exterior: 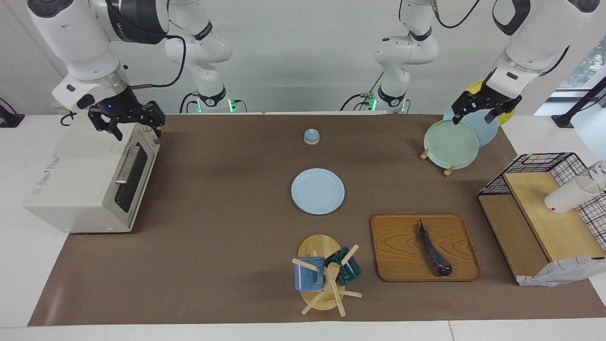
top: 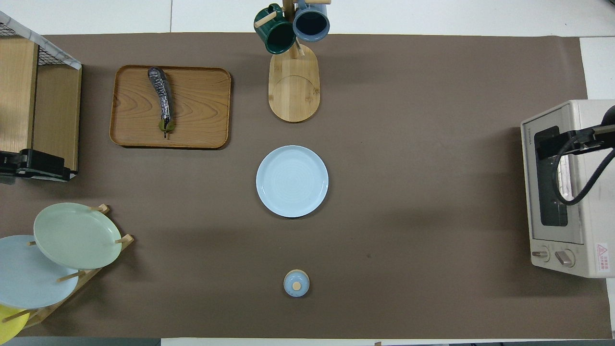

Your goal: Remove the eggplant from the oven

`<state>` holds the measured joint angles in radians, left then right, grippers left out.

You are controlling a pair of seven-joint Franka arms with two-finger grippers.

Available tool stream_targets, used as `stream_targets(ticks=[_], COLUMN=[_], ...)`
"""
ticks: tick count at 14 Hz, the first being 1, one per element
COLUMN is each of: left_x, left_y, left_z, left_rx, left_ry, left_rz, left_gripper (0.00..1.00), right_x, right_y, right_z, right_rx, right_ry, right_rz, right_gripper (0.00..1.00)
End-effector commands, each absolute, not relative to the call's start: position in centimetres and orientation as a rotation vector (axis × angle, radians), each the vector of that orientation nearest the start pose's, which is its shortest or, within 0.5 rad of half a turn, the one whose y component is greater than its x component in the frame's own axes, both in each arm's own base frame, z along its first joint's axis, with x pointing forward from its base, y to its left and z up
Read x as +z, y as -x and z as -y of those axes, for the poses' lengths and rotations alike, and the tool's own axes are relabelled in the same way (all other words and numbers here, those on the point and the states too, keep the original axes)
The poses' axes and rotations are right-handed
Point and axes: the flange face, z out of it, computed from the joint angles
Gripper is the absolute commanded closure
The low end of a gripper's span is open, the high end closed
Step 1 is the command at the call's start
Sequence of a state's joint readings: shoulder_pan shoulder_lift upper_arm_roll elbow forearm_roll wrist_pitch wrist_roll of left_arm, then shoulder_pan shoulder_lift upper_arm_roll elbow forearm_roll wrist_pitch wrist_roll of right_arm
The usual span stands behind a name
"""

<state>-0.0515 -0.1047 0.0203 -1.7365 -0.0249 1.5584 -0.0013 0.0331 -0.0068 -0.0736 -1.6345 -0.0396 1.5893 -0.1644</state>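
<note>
On wooden tray [exterior: 402, 246], 4 o'clock of blue plate [exterior: 317, 191]: eggplant [exterior: 433, 249], already outside shut oven [exterior: 90, 182]. Right gripper [exterior: 127, 124] over oven, fingers spread, empty; left gripper [exterior: 483, 108] waits over plate rack [exterior: 450, 163], fingers apart. Risk: reopening door, pointless search.

The oven [exterior: 90, 182] is set at the right arm's end of the table. The eggplant [exterior: 433, 248] is laid on a tray [exterior: 402, 246], toward the left arm's end. A mug stand [exterior: 322, 274] is placed beside the tray. A plate [exterior: 317, 191] is found in the middle of the table, nearer to the robots than the stand. A small lid [exterior: 311, 136] is seen nearer still. A plate rack [exterior: 452, 142] and a shelf [exterior: 544, 222] are kept at the left arm's end.
</note>
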Motion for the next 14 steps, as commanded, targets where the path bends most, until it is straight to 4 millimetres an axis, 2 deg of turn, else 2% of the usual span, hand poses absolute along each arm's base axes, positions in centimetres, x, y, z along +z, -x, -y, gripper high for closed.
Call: stream_targets(ticks=[1,2,3,5,10,14], left_x=[59.3,59.6,60.9,62.2,61.5,61.7], left_y=[-51.0,-51.2,-51.5,-52.5,-52.4,-52.3], left_z=[2.1,2.3,2.5,2.9,3.1,3.3], left_rx=[0.070,0.073,0.073,0.132,0.133,0.133], left_ry=[3.144,3.143,3.143,3.138,3.141,3.139], left_rz=[-0.036,-0.041,-0.046,-0.058,-0.061,-0.075], left_gripper=[0.00,0.00,0.00,0.00,0.00,0.00], right_x=[60.6,60.6,60.6,60.6,60.8,61.2], right_y=[-54.9,-54.9,-54.9,-54.9,-54.8,-54.5], right_z=[2.9,2.9,2.9,2.9,3.1,3.0], right_rx=[0.061,0.061,0.061,0.062,0.057,0.047], right_ry=[3.163,3.163,3.163,3.164,3.165,3.163], right_rz=[0.205,0.205,0.205,0.210,0.206,0.203], right_gripper=[0.00,0.00,0.00,0.00,0.00,0.00])
